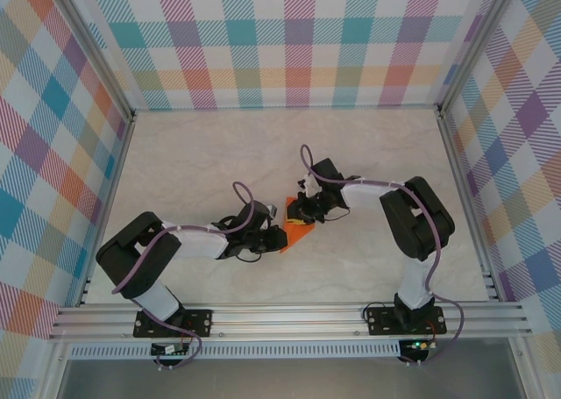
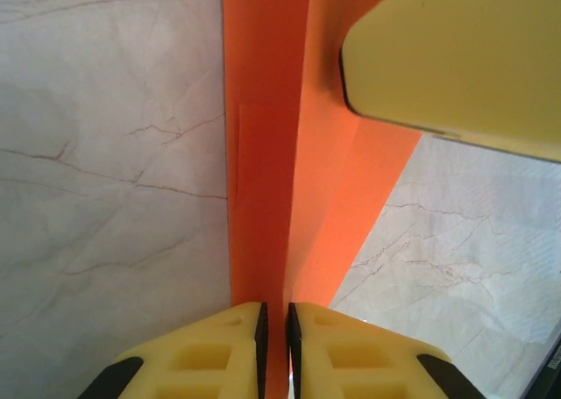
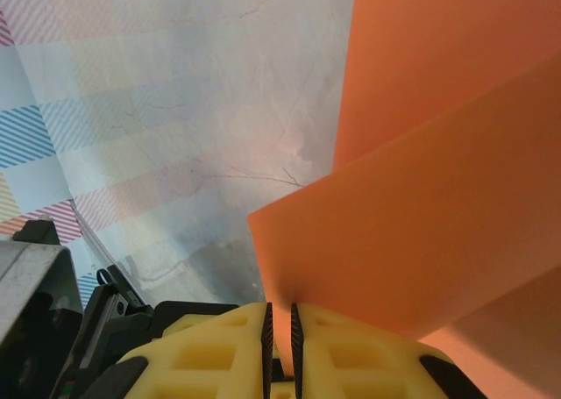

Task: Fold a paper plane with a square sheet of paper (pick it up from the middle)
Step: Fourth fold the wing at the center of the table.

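The square sheet of paper [image 1: 296, 232] is bright orange and folded into a small creased wedge near the middle of the table. My left gripper [image 1: 273, 233] meets it from the left, my right gripper [image 1: 305, 213] from above right. In the left wrist view the folded paper [image 2: 267, 171] runs as a long strip with a centre crease into my left gripper [image 2: 275, 316], whose jaws are nearly together on it. A yellow finger of the right gripper [image 2: 456, 57] lies over the strip's far end. In the right wrist view a raised flap of the paper [image 3: 421, 215] enters my right gripper [image 3: 280, 316], whose jaws pinch its edge.
The pale marble table [image 1: 219, 153] is walled on three sides by plaid panels [image 1: 289, 39]. An aluminium rail [image 1: 289, 316] carrying both arm bases runs along the near edge. Both arms bend inward toward the centre.
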